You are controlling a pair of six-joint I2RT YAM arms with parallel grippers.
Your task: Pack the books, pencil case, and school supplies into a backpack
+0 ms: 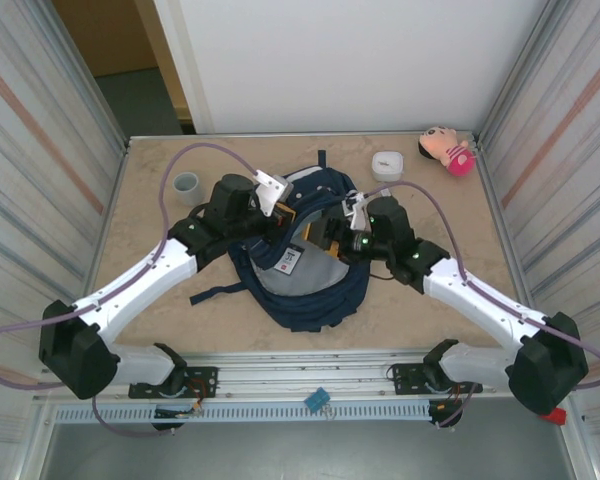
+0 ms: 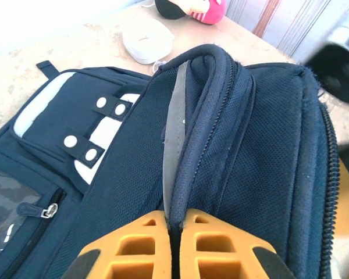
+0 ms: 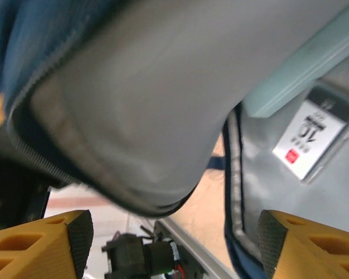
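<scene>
Your left gripper point(image 2: 173, 235) is pinched tight on the zip-edged rim of the navy backpack point(image 2: 262, 145), which lies in the middle of the table point(image 1: 150, 165). The white rounded box point(image 2: 146, 40) and pink plush toy point(image 2: 192, 7) are beyond it. Your right gripper point(image 3: 174, 247) stands wide with nothing between its orange fingers point(image 3: 43, 244), facing the bag's grey lining point(image 3: 163, 87); inside you can see the pale teal pencil case point(image 3: 302, 58) and, just beside it, the white packet point(image 3: 309, 139) with a red mark.
</scene>
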